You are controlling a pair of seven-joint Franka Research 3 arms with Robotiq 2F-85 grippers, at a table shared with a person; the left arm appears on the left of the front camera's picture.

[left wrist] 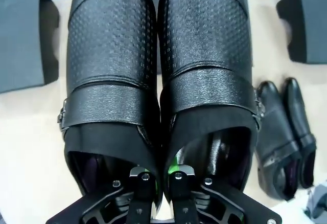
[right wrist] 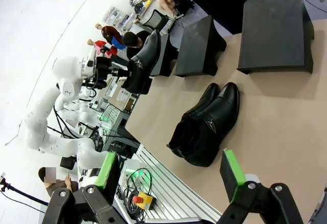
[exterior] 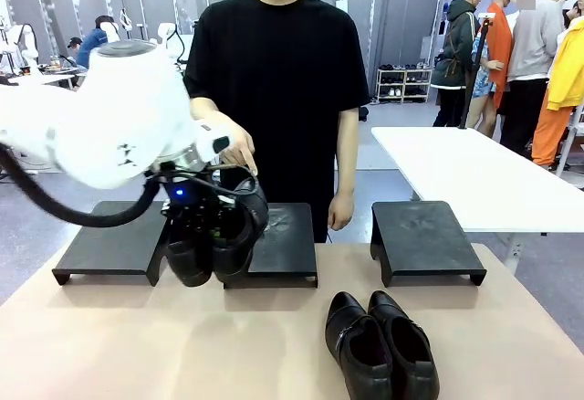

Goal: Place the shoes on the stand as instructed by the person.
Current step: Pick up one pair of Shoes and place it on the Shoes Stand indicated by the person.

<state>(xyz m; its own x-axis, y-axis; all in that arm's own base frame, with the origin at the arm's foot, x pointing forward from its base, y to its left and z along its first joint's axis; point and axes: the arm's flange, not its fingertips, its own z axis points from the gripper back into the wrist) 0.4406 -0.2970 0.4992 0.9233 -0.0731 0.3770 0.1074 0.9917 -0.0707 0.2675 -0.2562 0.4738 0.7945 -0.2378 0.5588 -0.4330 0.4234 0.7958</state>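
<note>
My left gripper (exterior: 206,225) is shut on a pair of glossy black shoes (exterior: 215,243), which hangs about level above the gap between the left stand (exterior: 105,240) and the middle stand (exterior: 287,252). In the left wrist view its fingers (left wrist: 144,179) pinch the two inner walls of the held shoes (left wrist: 158,60) together. The person's hand (exterior: 235,142) reaches down just above my left wrist, over the middle stand. A second pair of shoes (exterior: 380,345) lies on the table near the front edge. My right gripper (right wrist: 171,175) stands open, above and apart from that second pair (right wrist: 204,124).
A third black stand (exterior: 425,234) sits at the right on the tan table (exterior: 137,345). A white table (exterior: 474,167) stands behind at the right, with several people beyond it. The person stands close behind the middle stand.
</note>
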